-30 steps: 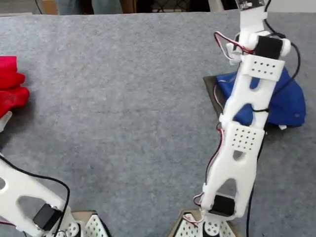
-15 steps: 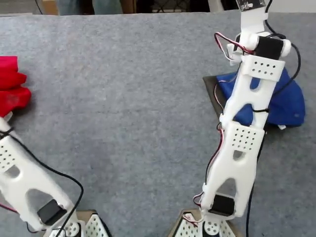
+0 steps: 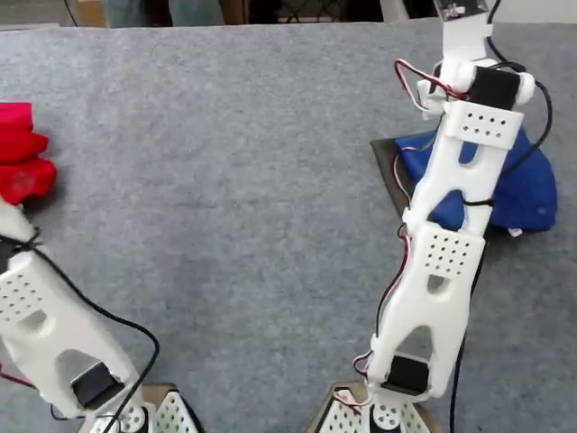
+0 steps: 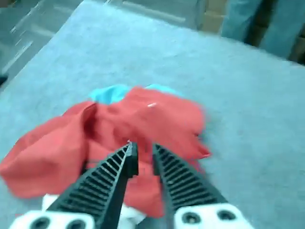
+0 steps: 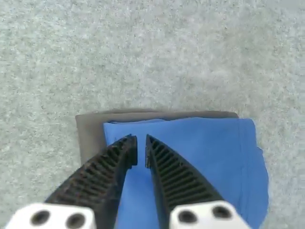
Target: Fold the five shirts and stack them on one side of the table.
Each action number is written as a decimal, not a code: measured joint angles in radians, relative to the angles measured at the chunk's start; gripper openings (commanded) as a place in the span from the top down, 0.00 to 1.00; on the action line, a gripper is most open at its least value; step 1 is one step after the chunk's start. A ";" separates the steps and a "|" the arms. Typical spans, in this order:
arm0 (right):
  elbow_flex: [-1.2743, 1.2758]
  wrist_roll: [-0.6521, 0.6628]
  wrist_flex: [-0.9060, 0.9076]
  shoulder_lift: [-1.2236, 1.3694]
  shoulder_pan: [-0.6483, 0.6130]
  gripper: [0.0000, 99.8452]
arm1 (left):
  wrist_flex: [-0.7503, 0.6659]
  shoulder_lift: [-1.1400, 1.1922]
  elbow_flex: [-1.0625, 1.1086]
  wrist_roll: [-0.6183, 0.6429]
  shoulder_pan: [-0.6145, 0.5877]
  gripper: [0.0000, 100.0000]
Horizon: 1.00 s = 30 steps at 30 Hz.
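Note:
A crumpled red shirt [image 3: 20, 155] lies at the table's left edge. In the left wrist view this red shirt [image 4: 162, 119] sits on a cyan shirt [image 4: 108, 93]. My left gripper [image 4: 143, 153] hovers high above the table, pointing toward the red pile, fingers nearly together, holding nothing. A folded blue shirt [image 3: 527, 185] rests on a dark grey shirt [image 3: 386, 162] at the right side. My right gripper [image 5: 141, 143] hangs above the blue shirt [image 5: 209, 162] near its edge over the grey shirt [image 5: 89, 136], fingers close together and empty. The right arm [image 3: 446, 244] stretches over that stack.
Grey felt covers the table [image 3: 234, 180], with a wide bare stretch between the two shirt piles. The left arm [image 3: 41, 316] stands at the near left corner. A person's legs [image 4: 257, 24] stand beyond the far edge.
The left arm has swung up and forward from the near left corner towards the red shirt. The right arm has stayed over the blue stack.

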 measured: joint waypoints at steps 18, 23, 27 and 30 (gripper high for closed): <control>0.074 0.000 0.000 0.000 0.018 0.95 | -0.293 0.546 0.023 -0.058 -0.276 0.97; 0.074 0.000 0.000 0.000 0.018 0.95 | -0.201 0.509 -0.003 -0.058 -0.245 0.97; 0.074 0.000 0.000 0.000 0.018 0.95 | -0.121 0.381 -0.003 -0.058 -0.196 0.97; 0.074 0.000 0.000 0.000 0.018 0.95 | -0.074 0.273 -0.003 -0.058 -0.147 0.97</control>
